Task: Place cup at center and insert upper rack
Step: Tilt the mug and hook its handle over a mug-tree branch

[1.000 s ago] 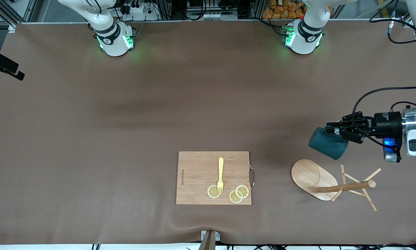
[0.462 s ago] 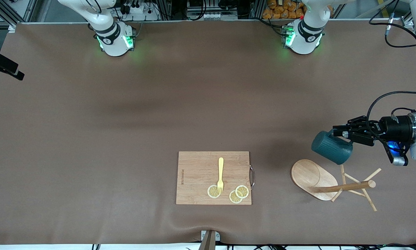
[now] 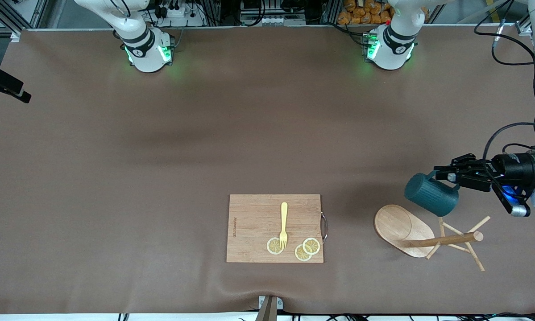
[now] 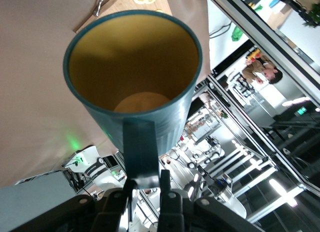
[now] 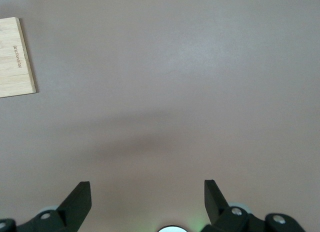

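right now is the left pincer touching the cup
Touching: the left wrist view shows the left pincer shut on the handle of the cup.

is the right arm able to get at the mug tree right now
Probably not easily. The mug tree stands upright at the left arm's end of the table, and the left gripper, shut on the cup by its handle, hangs above it. The right gripper is open over bare table.
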